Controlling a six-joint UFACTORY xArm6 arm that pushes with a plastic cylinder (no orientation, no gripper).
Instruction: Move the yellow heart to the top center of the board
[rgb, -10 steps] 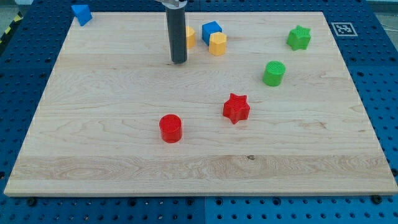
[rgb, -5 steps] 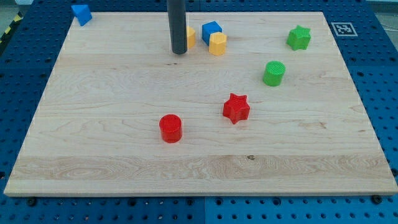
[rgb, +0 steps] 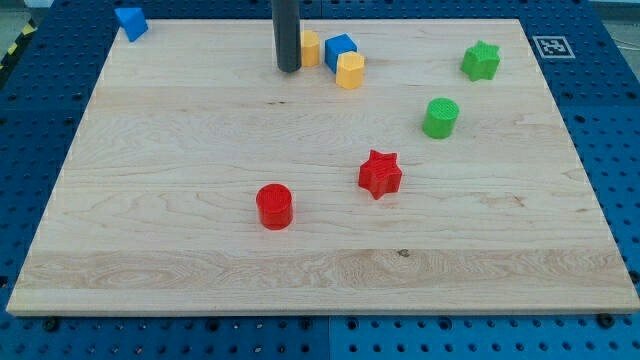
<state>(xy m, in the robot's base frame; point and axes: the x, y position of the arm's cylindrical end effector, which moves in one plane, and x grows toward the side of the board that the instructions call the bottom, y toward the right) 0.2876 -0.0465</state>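
Observation:
My tip (rgb: 288, 70) rests on the board near the view's top centre. Just to its right, a small yellow block (rgb: 311, 47) stands partly hidden by the rod; I cannot make out its shape. A blue cube (rgb: 340, 50) stands to the right of that block. A second yellow block (rgb: 350, 71), a hexagon, sits against the cube's lower right side. The rod appears to touch or nearly touch the first yellow block.
A blue block (rgb: 130, 22) sits at the board's top left corner. A green star (rgb: 481, 61) and a green cylinder (rgb: 440, 117) are at the right. A red star (rgb: 380, 174) and a red cylinder (rgb: 274, 206) are mid-board.
My tip has slid toward the view's top, up alongside the first yellow block. More of that block shows now, and it seems slightly shifted toward the top right. Other blocks have not moved.

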